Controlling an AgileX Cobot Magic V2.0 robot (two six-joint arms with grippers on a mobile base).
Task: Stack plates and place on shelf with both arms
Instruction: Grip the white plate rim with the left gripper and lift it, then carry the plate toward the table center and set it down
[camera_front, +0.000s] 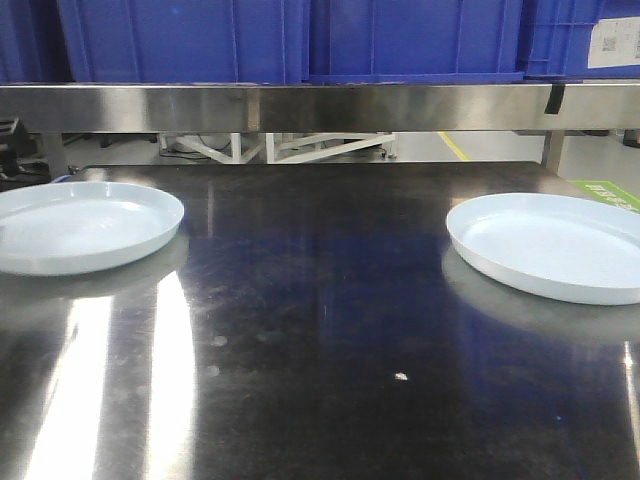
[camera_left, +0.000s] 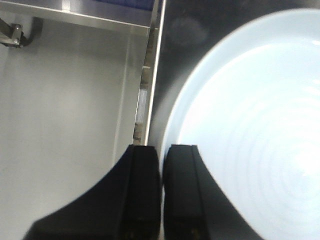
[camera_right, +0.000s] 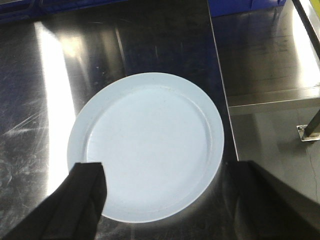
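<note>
Overall: I see the steel table (camera_front: 320, 330) with the left plate (camera_front: 85, 225) and the right plate (camera_front: 550, 245) lying flat on it, well apart, one at each side, not yet stacked.
Left plate: pale blue-white and round, with a low rim. In the front view it is cut by the left border of the picture. In the left wrist view (camera_left: 250, 150) faint rings show inside it, and it lies near the left edge of the table.
Right plate: it looks the same, and its right part is cut by the border in the front view. In the right wrist view (camera_right: 150, 135) I see it whole, near the right edge of the table.
Left gripper (camera_left: 161, 150): the black fingers (camera_left: 145, 195) are pressed together, with only a thin line between them, and they pinch the left plate's rim. It hangs over the table edge, with the plate rim between its fingers and the floor (camera_left: 65, 125) on the left.
Right gripper (camera_right: 167, 167): the fingers (camera_right: 85, 195) are spread wide and hold nothing. The plate shows between them in the picture. The fingers do not touch it.
Shelf (camera_front: 300, 105): a steel band across the back, higher than the table.
Crates (camera_front: 300, 40): blue, standing on the shelf.
</note>
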